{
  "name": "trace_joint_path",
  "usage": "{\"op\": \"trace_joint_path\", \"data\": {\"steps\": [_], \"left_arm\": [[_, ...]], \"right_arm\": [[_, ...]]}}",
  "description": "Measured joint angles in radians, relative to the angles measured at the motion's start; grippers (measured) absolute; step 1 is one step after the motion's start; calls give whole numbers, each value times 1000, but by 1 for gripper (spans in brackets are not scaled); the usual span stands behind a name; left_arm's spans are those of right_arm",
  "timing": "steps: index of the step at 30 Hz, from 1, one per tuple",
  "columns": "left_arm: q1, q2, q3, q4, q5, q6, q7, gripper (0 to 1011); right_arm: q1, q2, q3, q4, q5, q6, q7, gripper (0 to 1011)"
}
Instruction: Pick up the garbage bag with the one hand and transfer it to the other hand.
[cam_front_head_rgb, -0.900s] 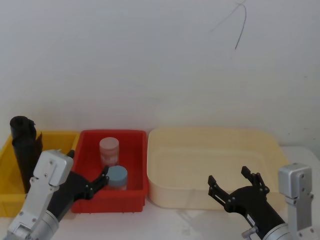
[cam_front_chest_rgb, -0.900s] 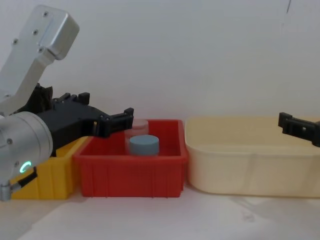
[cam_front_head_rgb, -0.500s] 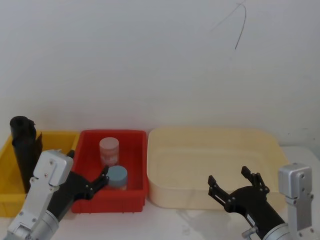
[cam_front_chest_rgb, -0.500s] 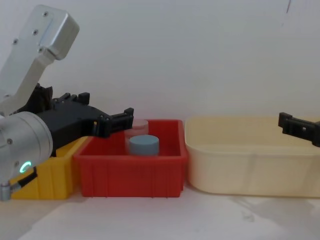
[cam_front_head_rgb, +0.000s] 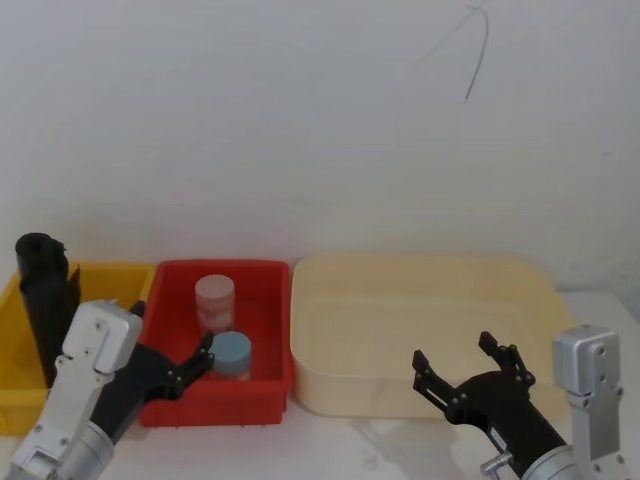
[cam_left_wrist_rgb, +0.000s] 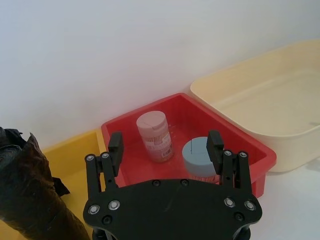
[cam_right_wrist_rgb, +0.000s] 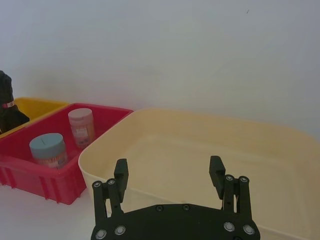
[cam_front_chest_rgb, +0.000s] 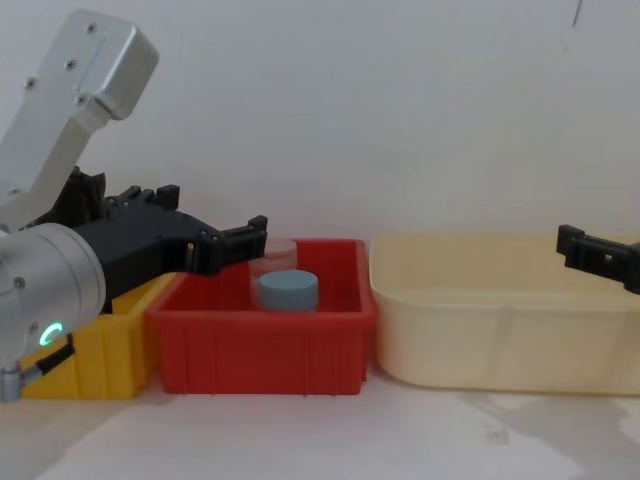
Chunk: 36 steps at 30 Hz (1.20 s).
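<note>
While the garbage bag (cam_front_head_rgb: 42, 300) stands upright, the left gripper (cam_left_wrist_rgb: 165, 145) hovers spread; the right gripper (cam_front_head_rgb: 455, 352) — likewise.

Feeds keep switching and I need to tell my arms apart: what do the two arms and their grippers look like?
The left gripper is black, with long fingers and silver screws across its body. Its silver-grey left arm has a round joint with a green light ring. The right gripper is black and likewise screw-studded, on a boxy silver right arm.
</note>
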Motion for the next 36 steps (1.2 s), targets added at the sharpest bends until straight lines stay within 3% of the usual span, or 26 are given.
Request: {"op": "trace_joint_path", "data": {"steps": [26,36], "left_arm": [[1,0,-1,-1,0,0,0,1001],[44,23,-29,-46,-17,-1,-6,1002]], "right_arm": [[0,0,0,0,0,0,0,1000],[0,0,0,0,0,0,0,1000]]}}
